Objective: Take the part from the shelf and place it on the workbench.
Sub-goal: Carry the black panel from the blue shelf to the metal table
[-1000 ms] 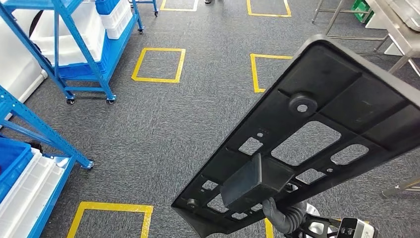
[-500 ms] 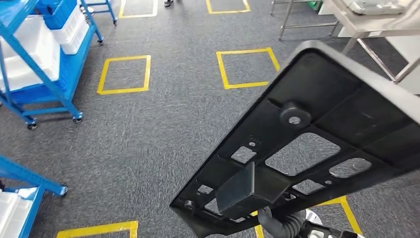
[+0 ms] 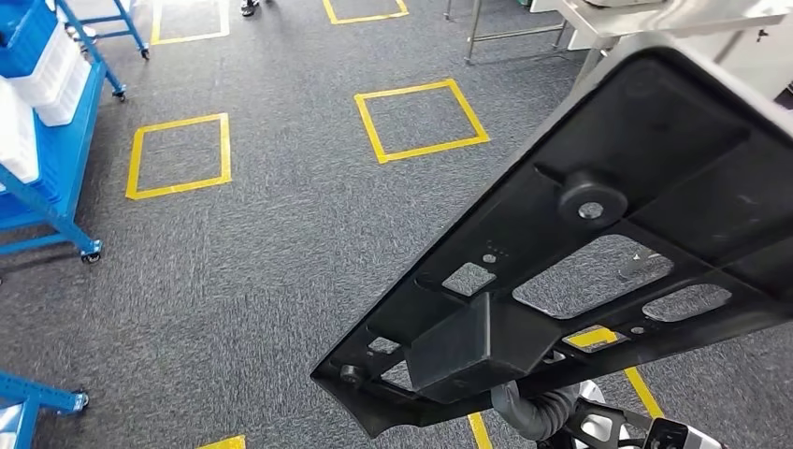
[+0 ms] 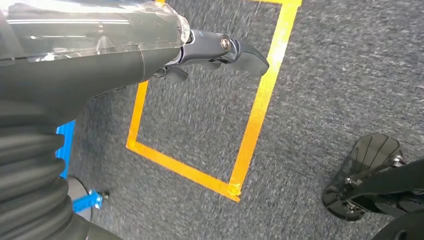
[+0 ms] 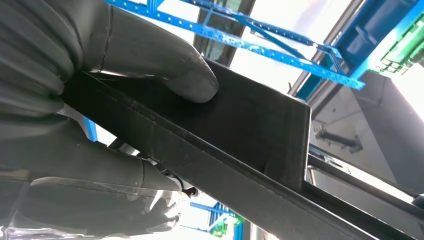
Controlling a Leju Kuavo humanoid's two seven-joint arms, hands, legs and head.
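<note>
Already off the shelf: the pick-up is done and the carry is in hand, judged from how things lie now.
Head view, part: the large black part (image 3: 598, 253), a flat moulded panel with cut-outs and a raised block, is held up in the air over the grey carpet (image 3: 262, 253) with its yellow taped squares (image 3: 421, 120).
Head view, right hand: the right hand (image 3: 538, 412) reaches up beneath the panel's near end.
Head view, surroundings: a blue shelf (image 3: 47, 122) stands off to the left; metal legs of a desk (image 3: 598, 23) show at the top right, well apart from the part.
Left wrist view: the left hand (image 4: 210, 52) hangs over the carpet with nothing in it, its fingers loosely apart.
Right wrist view: the thumb (image 5: 165, 55) and fingers are clamped on the part's edge.
Left to do: reaching the desk and setting the part down on it.
</note>
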